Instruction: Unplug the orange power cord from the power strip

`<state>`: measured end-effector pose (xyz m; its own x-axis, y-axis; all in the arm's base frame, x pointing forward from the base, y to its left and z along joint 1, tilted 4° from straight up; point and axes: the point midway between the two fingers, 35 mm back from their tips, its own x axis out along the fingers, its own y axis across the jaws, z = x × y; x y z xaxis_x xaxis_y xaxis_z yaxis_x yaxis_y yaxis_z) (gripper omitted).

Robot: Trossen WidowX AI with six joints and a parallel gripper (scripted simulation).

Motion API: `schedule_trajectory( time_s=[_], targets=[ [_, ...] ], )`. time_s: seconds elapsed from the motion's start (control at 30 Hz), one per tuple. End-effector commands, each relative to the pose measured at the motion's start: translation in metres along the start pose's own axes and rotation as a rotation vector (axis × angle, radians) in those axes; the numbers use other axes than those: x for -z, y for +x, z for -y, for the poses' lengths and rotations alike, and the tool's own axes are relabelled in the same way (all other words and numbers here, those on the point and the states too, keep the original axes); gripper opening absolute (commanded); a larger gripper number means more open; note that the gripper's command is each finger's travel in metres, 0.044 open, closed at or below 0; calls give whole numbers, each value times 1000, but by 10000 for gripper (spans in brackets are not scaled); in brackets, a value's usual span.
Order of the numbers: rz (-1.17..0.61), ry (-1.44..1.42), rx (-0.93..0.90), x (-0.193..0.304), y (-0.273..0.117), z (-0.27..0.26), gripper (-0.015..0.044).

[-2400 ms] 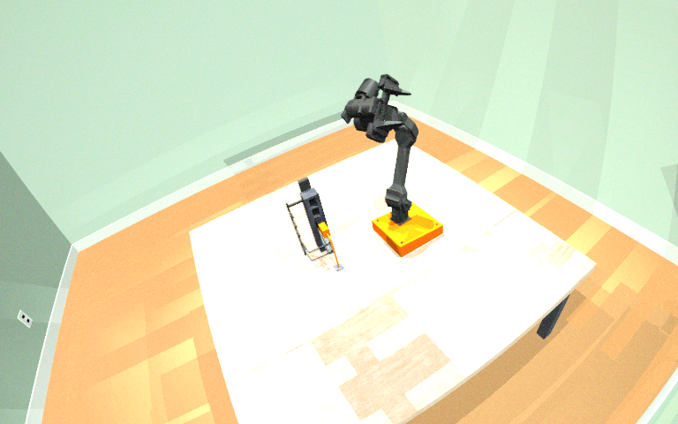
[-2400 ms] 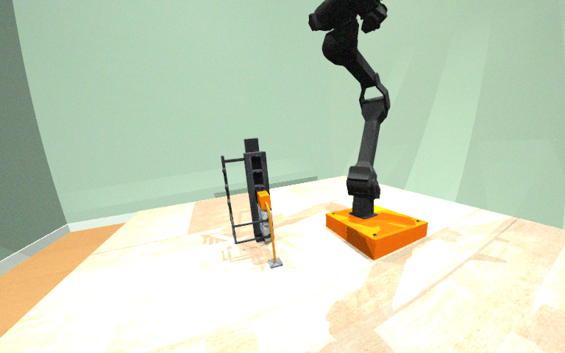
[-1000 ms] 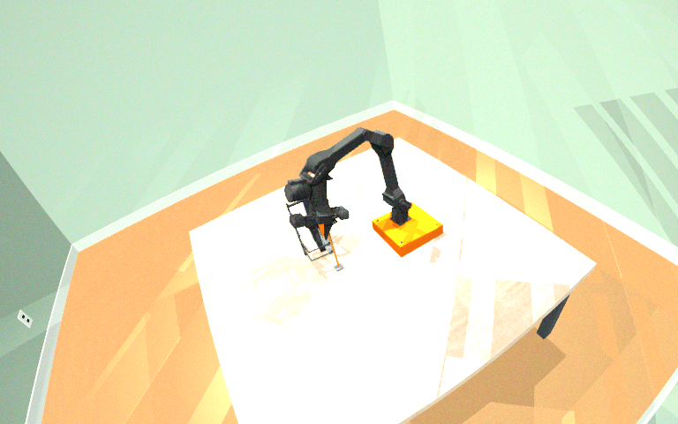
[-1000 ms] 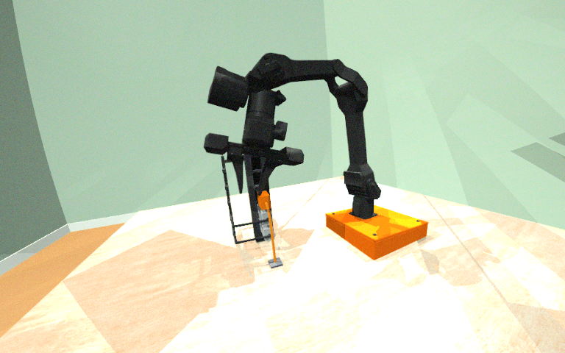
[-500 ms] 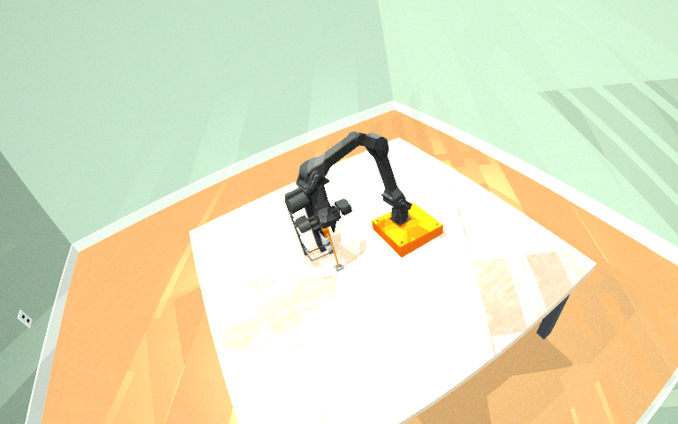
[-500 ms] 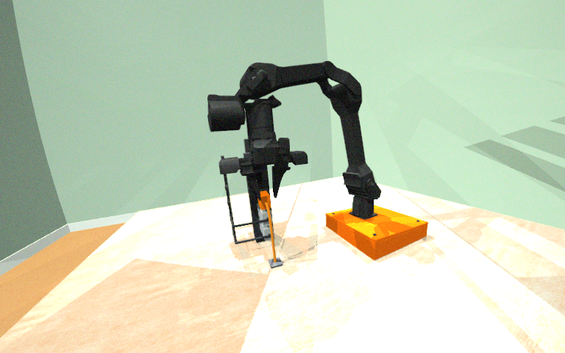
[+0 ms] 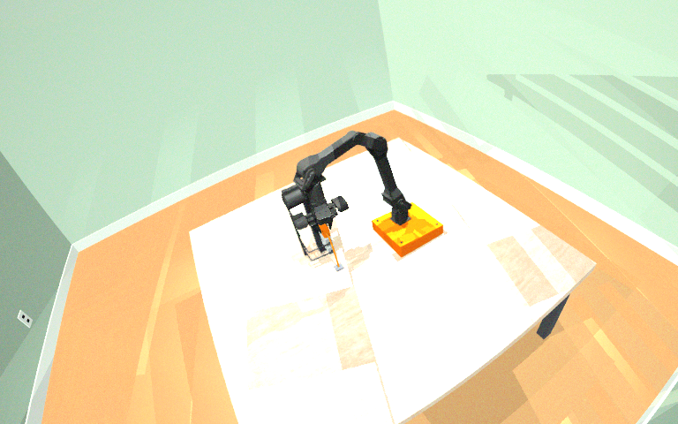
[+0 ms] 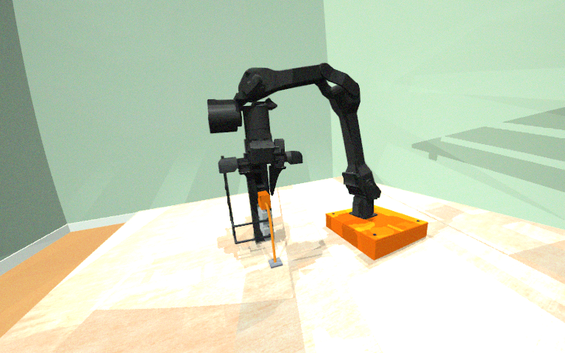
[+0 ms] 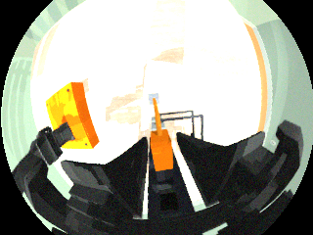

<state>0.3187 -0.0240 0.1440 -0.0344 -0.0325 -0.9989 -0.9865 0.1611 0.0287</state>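
1. The pincer [image 8: 268,187] points straight down, with its fingers standing on both sides of the orange plug [image 8: 263,200]. It is half released, not clenched. In the wrist view the plug [image 9: 160,152] sits in the gap between the two dark fingers; I cannot tell if the fingers touch it.
2. The plug is still seated in the power strip [image 8: 252,199]. This is a black bar that stands upright on the bench [image 8: 166,270], and a thin black wire frame [image 8: 229,208] stands just beside it.
3. The orange cord [image 8: 271,234] comes down from the plug at a small tilt and ends in a small grey block [image 8: 275,262] that lies on the bench, near the foot of the strip.
4. In the top view the strip, the cord [image 7: 335,252] and the grey block [image 7: 339,268] are left of the middle of the bench [image 7: 449,309], well apart from its near edge.
5. The arm rises from a flat orange base [image 8: 377,231], which sits near the middle of the bench, and it bends over in an arch toward the strip. The base [image 9: 68,114] also appears at the left in the wrist view.
6. Any label or writing on the plug, the strip or the base is too small and blurred to read.
7. A white wall socket [image 7: 24,318] is low on the grey wall at the left, far from the bench.
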Motion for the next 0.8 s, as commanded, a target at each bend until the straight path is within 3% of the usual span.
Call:
schedule_trajectory(
  time_s=[0.0,0.7,0.77],
  targets=[
    [-5,-5,0,6,0,-1,160],
    [-6,-5,0,17,12,-2,160],
    [-2,1,1,16,9,0,107]
  ],
)
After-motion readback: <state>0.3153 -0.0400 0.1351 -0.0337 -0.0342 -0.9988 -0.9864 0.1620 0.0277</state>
